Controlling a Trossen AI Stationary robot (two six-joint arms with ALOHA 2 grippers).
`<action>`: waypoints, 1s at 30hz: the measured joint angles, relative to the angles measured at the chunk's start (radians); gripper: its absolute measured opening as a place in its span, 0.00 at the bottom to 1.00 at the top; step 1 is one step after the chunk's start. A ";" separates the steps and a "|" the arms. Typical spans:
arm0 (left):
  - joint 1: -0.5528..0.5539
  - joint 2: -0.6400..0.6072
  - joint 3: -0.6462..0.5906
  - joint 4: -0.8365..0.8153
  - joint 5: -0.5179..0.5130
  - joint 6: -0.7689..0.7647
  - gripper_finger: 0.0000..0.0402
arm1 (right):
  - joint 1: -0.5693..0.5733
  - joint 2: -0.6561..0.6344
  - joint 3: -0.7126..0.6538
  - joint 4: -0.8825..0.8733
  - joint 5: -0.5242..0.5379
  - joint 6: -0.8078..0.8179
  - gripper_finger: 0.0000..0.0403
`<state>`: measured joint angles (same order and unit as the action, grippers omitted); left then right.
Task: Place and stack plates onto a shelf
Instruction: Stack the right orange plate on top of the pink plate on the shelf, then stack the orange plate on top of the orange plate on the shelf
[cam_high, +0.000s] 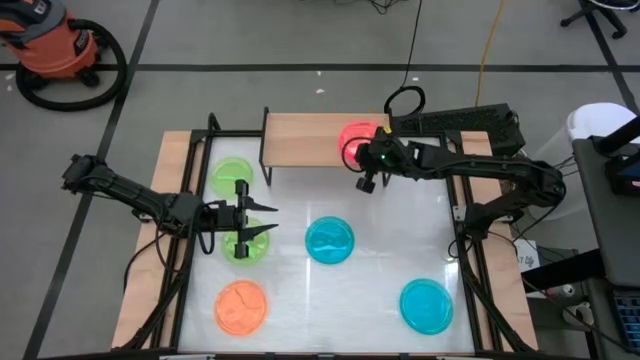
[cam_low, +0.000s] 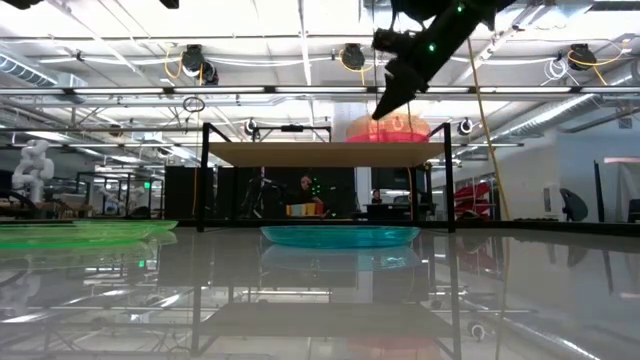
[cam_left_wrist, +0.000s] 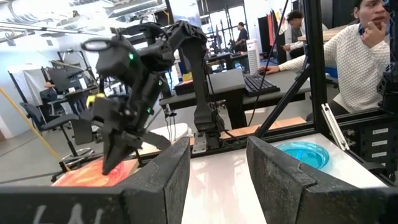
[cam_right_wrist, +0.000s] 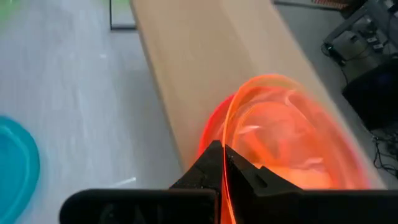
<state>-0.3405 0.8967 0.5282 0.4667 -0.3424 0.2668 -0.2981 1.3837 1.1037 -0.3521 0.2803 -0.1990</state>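
Right jaws (cam_right_wrist: 224, 163) pinch a translucent orange plate's (cam_right_wrist: 292, 137) thin rim above the smooth wooden shelf (cam_high: 305, 138); left jaws (cam_high: 252, 222) released, bench's nine o'clock.

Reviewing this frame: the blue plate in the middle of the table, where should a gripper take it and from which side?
Best guess: by the rim. The blue plate lies flat and shallow on the white table, so only its raised edge gives fingers a hold, one inside and one outside. Coming from above on its left edge suits the left gripper, open over the green plate next to it.
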 joint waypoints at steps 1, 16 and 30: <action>0.000 0.000 0.000 0.000 0.000 0.000 0.41 | 0.000 0.001 -0.012 0.007 0.002 -0.001 0.00; 0.000 0.000 0.000 0.000 0.000 0.005 0.41 | 0.016 -0.039 -0.091 0.155 0.005 -0.086 0.37; -0.001 0.000 0.000 -0.045 0.009 -0.083 0.41 | 0.255 -0.392 -0.091 0.077 -0.005 0.035 0.42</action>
<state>-0.3416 0.8967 0.5285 0.4215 -0.3336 0.1835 -0.0431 0.9920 1.0123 -0.2750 0.2757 -0.1636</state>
